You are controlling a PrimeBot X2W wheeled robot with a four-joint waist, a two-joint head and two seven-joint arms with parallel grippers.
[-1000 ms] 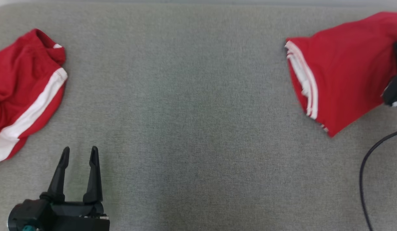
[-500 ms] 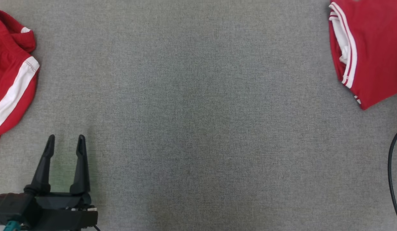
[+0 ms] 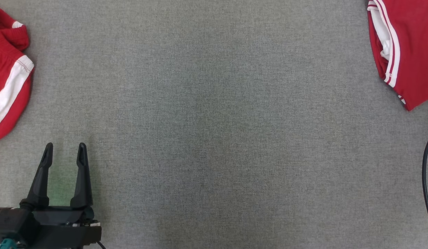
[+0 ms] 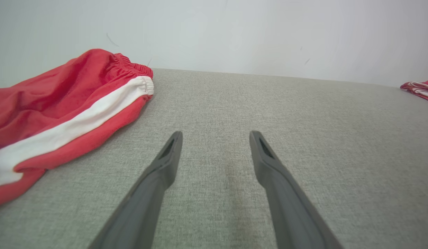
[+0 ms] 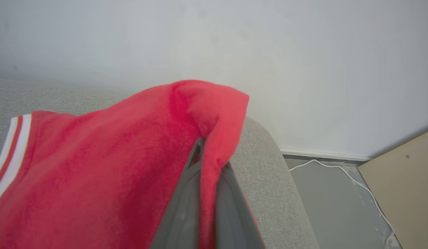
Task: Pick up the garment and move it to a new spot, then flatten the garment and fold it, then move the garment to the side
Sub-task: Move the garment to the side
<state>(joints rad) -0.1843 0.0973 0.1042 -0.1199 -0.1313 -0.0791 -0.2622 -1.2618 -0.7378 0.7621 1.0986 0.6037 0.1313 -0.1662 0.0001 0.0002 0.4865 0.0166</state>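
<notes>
Grey cushion point(image 3: 214, 124) is carrying the folded red garment point(image 3: 407, 52) at its far right corner. Your right gripper point(image 5: 209, 155) is pinching a ridge of it, jaws pressed together; pulling away before releasing is risking an opened fold or a drag over the cushion's rounded edge. The right wrist view is showing that pinch and edge; the head view is showing the left gripper point(image 3: 64, 148), spread and empty, at the cushion's near left.

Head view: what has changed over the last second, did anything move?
The camera itself shifted, so everything slides in the picture. Beyond that, the folded red garment, pinched in the shut right gripper, seems dragged further right, toward the edge of the grey cushion. The open left gripper and the red shorts appear to have stayed put.
</notes>
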